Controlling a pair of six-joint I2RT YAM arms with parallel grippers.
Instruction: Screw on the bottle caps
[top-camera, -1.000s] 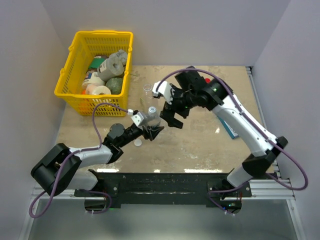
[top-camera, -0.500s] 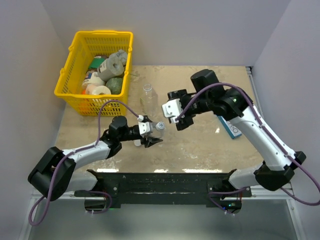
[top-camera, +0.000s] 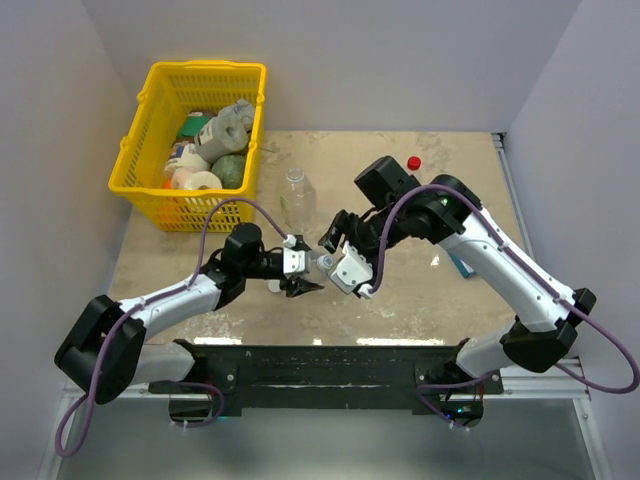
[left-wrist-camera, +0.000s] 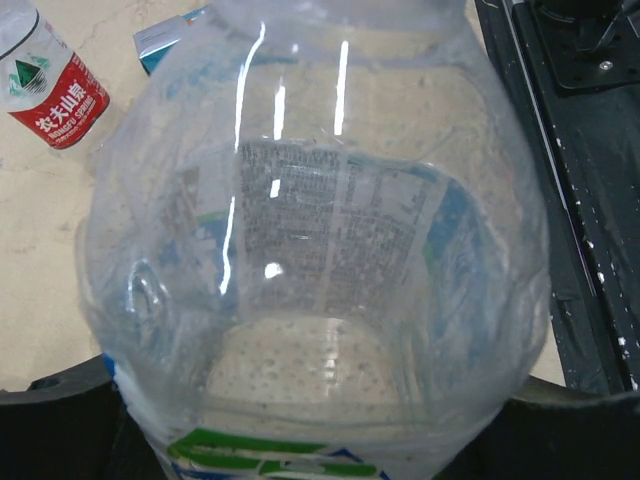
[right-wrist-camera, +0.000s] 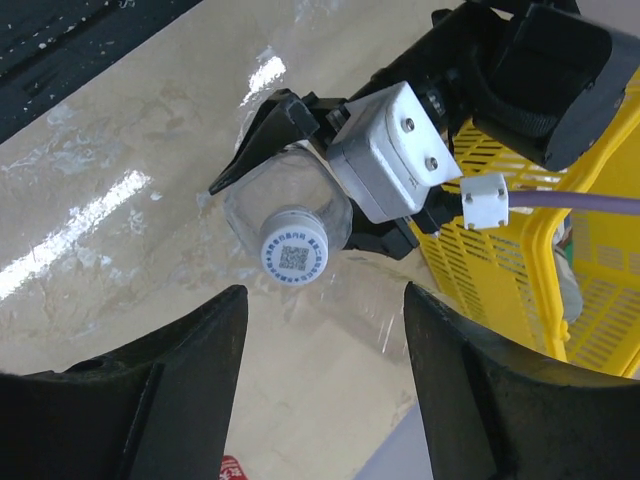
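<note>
Right gripper (right-wrist-camera: 325, 300) had swung down to the cap (right-wrist-camera: 294, 256), fingers narrowed yet apart, gripping nothing. Left gripper (top-camera: 303, 270) clamped the bottle (right-wrist-camera: 245, 212), nearward of the basket (top-camera: 205, 68). Tightening looked next.

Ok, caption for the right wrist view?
Open right gripper faces the white cap on a clear bottle clamped by the left gripper.

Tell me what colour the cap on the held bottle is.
White cap, blue square code on top; clearest in right wrist view.
</note>
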